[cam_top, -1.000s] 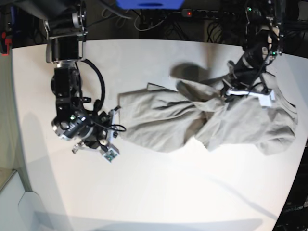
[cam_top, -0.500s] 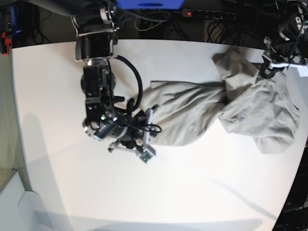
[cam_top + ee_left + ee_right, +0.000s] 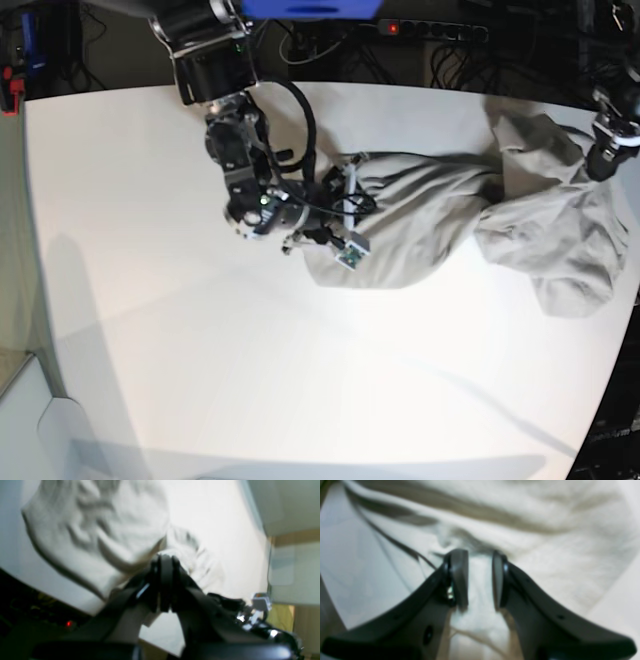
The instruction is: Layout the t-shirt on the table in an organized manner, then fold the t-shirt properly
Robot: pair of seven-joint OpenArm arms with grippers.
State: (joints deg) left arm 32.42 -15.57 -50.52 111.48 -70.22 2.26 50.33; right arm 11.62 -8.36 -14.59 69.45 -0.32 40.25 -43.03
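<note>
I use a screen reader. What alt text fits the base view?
A crumpled t-shirt lies on a white table. The right gripper is at its one end, and the left gripper pinches the other near the table's edge.

Behind the far edge it is dark: a black power strip (image 3: 432, 30) with a glowing red switch lies among tangled cables (image 3: 330, 50), beside a blue object (image 3: 310, 8). A pale floor (image 3: 15, 300) runs past the left edge. Bright light falls from above.
</note>
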